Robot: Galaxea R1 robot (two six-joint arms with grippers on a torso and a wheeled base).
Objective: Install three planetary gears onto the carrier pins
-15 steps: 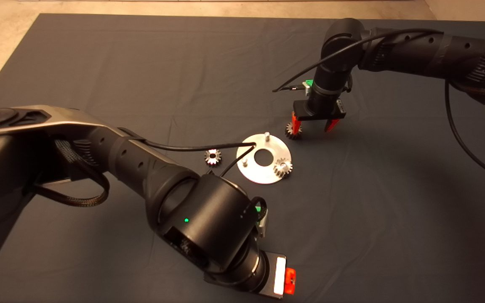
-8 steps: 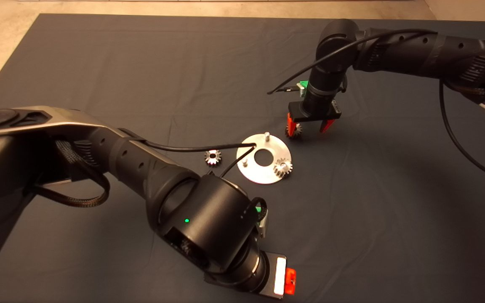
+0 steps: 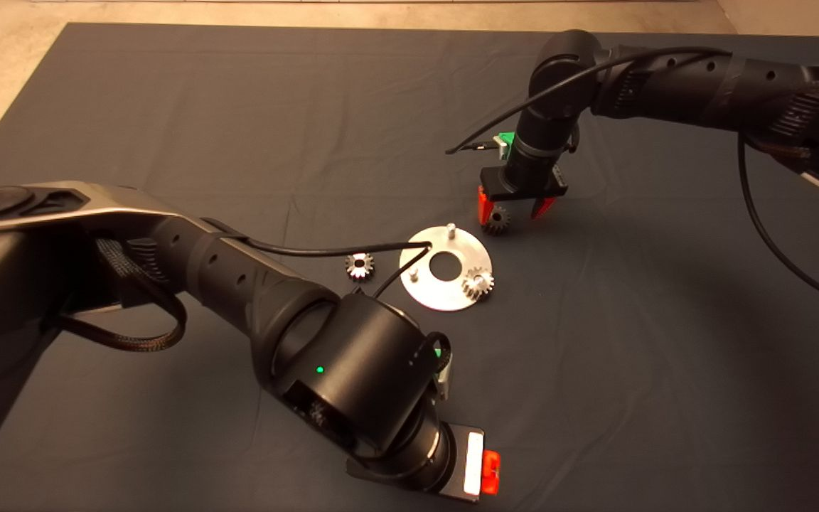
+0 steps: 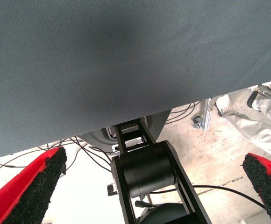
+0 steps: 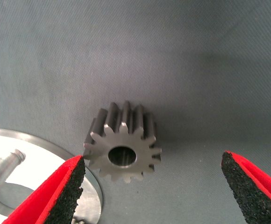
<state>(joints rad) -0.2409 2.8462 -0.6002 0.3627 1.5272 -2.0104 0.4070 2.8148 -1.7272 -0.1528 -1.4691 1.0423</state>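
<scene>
The right gripper [image 3: 511, 208] hangs with fingers wide apart over a gear [image 3: 498, 219] lying just beside the disc [image 3: 445, 293]; the nearest pin [image 3: 451, 230] stands close. The mat [image 3: 239, 107] behind is bare. The left arm [image 3: 338, 355] blocks the near side.

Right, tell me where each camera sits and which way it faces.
Head view: above, looking down at the mat; both arms, disc, gears.
Left wrist view: on the parked left hand, facing the mat edge and floor; open fingers show.
Right wrist view: on the right hand, facing down. Shares the loose gear with head view.
</scene>
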